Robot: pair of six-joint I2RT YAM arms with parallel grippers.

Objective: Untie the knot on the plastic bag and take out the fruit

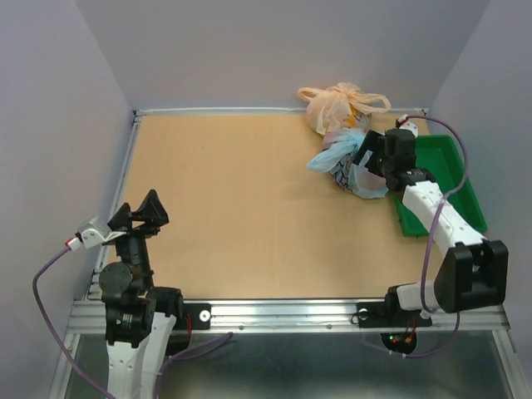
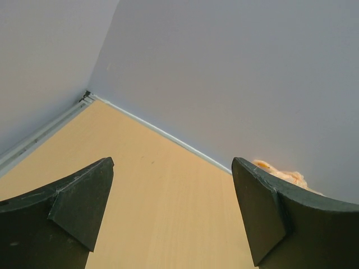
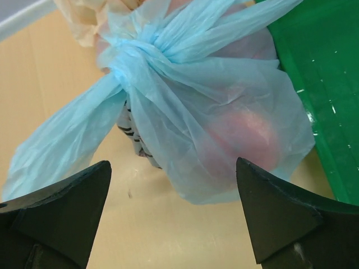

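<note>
The light blue plastic bag (image 1: pixel 347 169) lies at the back right of the table, just left of the green tray. Its knot (image 3: pixel 132 53) is tied, with handle loops spreading out to the left and upper right. A pink-red fruit (image 3: pixel 247 134) shows dimly through the plastic; other fruit is hidden. My right gripper (image 1: pixel 366 158) hovers over the bag, open, its jaws (image 3: pixel 173 162) wide on either side of the bag's lower end and holding nothing. My left gripper (image 1: pixel 140 212) sits open at the near left, far from the bag, with only bare table between its fingers (image 2: pixel 84 202).
A peach-orange plastic bag (image 1: pixel 337 104) with tied handles lies against the back wall, touching the blue bag; its edge peeks past my left finger (image 2: pixel 283 172). A green tray (image 1: pixel 449 166) stands along the right side (image 3: pixel 320 67). Grey walls close in the table.
</note>
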